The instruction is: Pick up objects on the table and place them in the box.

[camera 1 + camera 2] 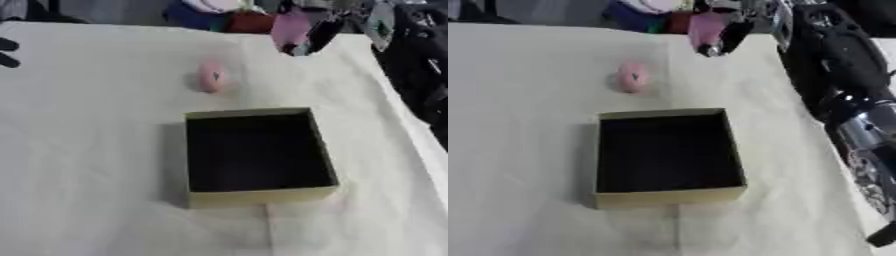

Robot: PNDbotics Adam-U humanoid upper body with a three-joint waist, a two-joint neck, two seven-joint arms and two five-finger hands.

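Observation:
An open-topped tan box (262, 196) with a dark inside sits mid-table. A small round pink object (211, 76) lies on the white cloth just beyond the box's far left corner. My right arm (846, 85) runs along the table's right side to the far edge. There my right hand (322, 33) is raised, its dark fingers curled round a second pink object (290, 28). This hand is beyond the box's far right corner and well apart from the pink object on the cloth. A dark bit of my left hand (7, 52) shows at the left edge.
The white cloth (87, 150) covers the whole table, with bare room left of and in front of the box. Blue, red and white clutter (219, 15) lies along the far edge. The table's right edge runs close to my right arm.

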